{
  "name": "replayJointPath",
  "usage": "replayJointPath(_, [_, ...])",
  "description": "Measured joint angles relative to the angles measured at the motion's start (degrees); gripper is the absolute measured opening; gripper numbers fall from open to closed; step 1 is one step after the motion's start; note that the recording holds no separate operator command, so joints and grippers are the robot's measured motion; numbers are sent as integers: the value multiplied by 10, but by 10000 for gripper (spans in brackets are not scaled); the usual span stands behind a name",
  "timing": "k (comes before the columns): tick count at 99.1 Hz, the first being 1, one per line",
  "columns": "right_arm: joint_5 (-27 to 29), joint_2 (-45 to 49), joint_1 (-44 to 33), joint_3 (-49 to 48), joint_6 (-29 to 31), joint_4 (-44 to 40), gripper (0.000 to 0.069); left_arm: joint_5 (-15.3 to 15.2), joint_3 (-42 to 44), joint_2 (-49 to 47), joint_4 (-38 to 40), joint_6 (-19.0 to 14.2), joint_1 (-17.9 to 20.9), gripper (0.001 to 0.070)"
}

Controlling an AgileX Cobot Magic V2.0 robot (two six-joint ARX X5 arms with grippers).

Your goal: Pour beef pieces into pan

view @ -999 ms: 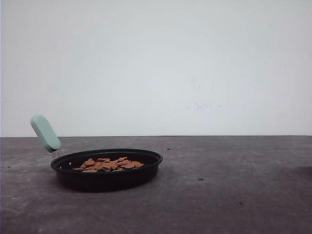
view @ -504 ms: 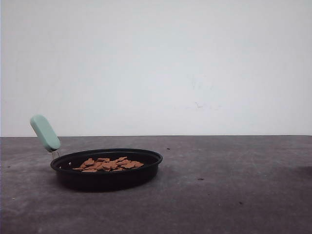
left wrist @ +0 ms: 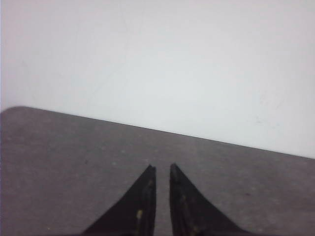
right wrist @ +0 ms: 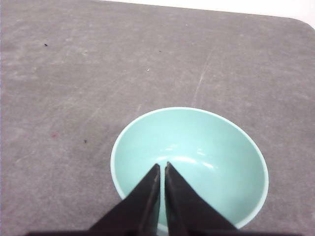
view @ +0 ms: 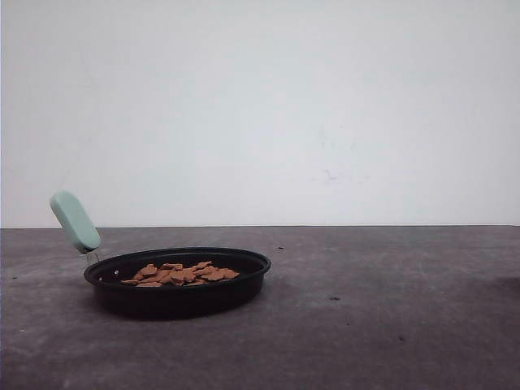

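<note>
We judge the pour done: the beef pieces lie heaped inside the pan on the grey surface. Well apart from the pan, our right tool hangs over the empty teal bowl, tips nearly pressed together; our left tool likewise, gripping nothing. Next we need only retreat.

pan low at table's left, handle sticking up, bare surface to its right
</note>
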Motion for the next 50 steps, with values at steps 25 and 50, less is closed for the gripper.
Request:
replayJointPath(25, [0,0,0,0,0,0,11,28,-214,-25,131,27,19,25])
replayJointPath(50, [0,0,0,0,0,0,11,35,-356,-29,148,32,29,25])
